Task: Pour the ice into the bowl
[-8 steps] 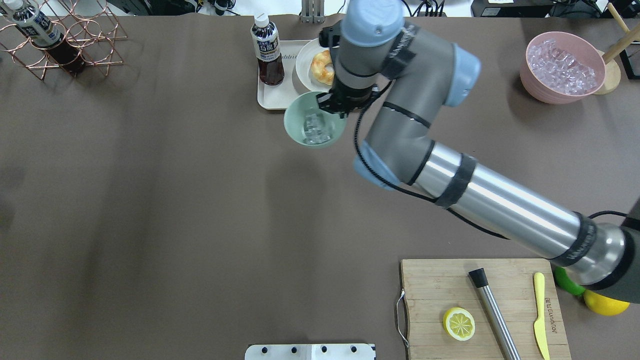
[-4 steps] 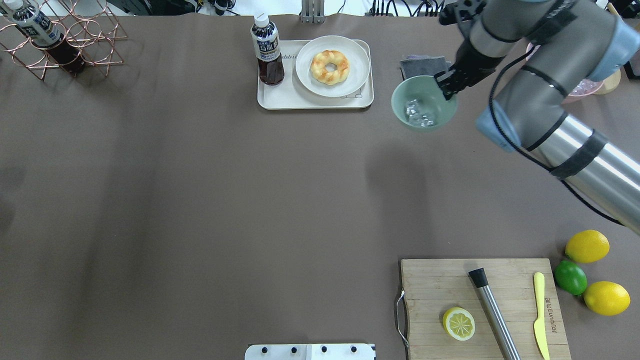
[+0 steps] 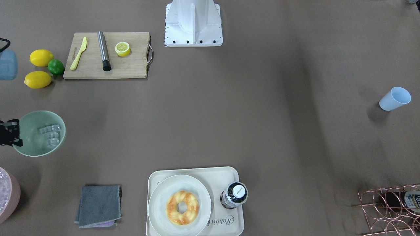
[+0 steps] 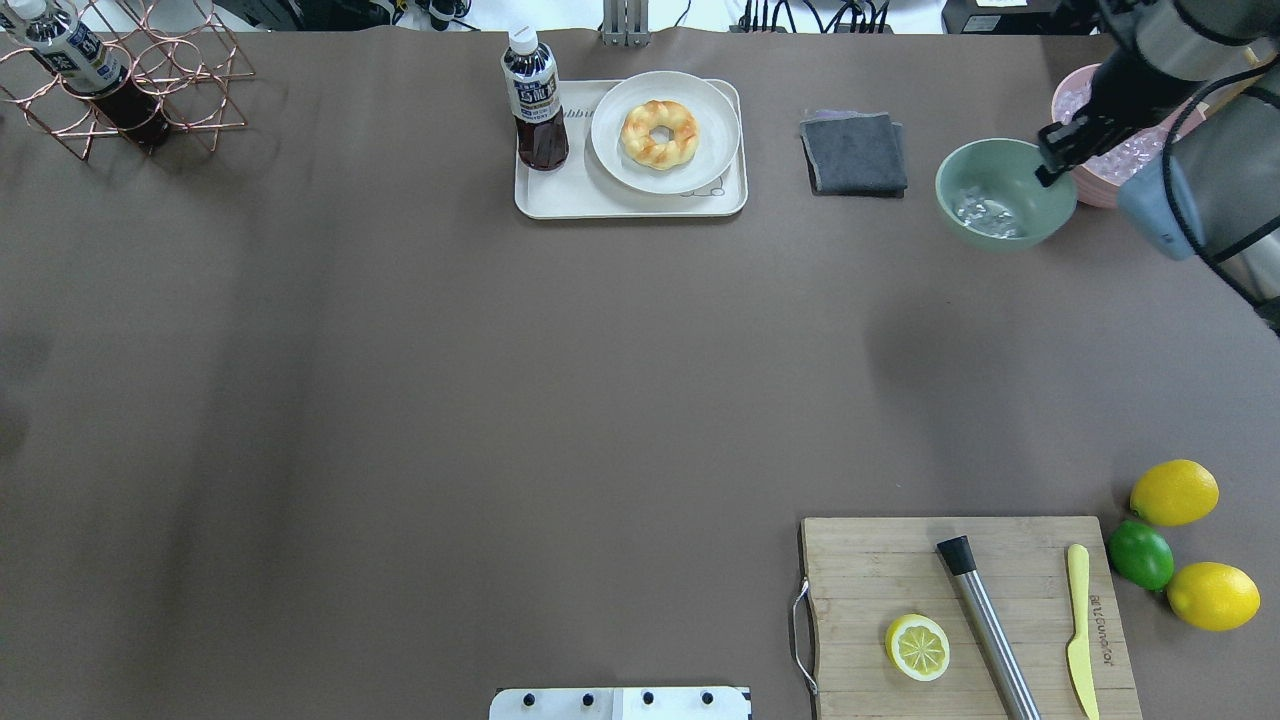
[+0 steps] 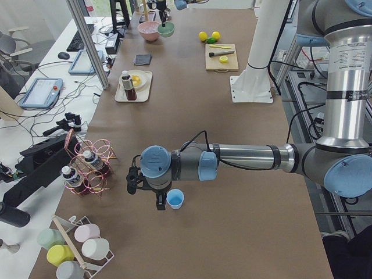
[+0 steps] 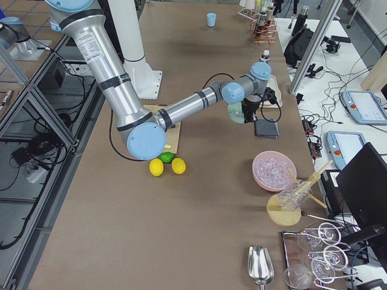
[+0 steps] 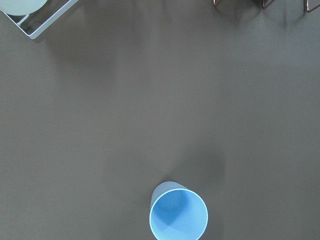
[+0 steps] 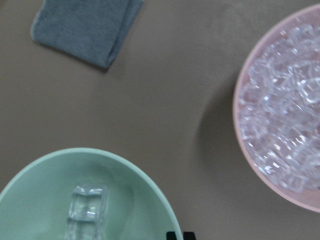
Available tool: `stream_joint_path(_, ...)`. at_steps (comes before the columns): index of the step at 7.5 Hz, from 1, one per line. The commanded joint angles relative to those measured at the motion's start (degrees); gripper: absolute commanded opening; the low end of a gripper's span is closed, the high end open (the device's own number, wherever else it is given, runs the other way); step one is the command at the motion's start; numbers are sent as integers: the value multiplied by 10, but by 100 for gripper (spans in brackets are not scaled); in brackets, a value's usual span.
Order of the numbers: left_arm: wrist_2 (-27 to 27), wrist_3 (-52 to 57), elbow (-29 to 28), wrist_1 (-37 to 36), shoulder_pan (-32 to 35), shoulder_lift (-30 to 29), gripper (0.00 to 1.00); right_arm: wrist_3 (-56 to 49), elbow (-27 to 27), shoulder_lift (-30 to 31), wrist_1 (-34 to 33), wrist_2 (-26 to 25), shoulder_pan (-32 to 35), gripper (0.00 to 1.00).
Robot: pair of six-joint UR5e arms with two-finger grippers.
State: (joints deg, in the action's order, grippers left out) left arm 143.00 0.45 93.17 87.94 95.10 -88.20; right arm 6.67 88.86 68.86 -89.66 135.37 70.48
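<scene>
Bottles (image 4: 65,45) sit in a copper wire rack (image 4: 170,90) at the upper left of the overhead view. Right of it, along the top edge, come the tray (image 4: 560,200) and then a folded grey cloth (image 4: 853,152).

Right again, in the upper right of the frame, is the bowl (image 4: 1010,165), with the ice (image 4: 985,212) lying as a few clear cubes in its bottom. The right gripper (image 4: 1058,152) is clamped on the bowl's right-hand rim, so the bowl hangs to the picture-left of the hand. Its shadow falls well apart from it on the table (image 4: 500,400), which suggests that it is held in the air. Just beside it, further right, stands the pink tub (image 4: 1092,188), heaped with ice of its own.

Since the cubes already lie in the bowl, the next move is probably to set it down. Bare brown table lies below, and the cloth and the tub are its close neighbours on either side.

The left gripper (image 5: 145,192) is at the table's far end, over a blue cup (image 5: 175,199), and it is open.
</scene>
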Motion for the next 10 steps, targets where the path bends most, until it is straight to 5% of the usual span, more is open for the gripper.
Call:
stream_joint_path(1, 1, 3, 5, 1, 1, 9, 98, -136, -29, 71, 0, 54, 75, 0)
stream_joint_path(10, 3, 2, 3, 3, -3, 6, 98, -153, -206, 165, 266, 53, 124, 0)
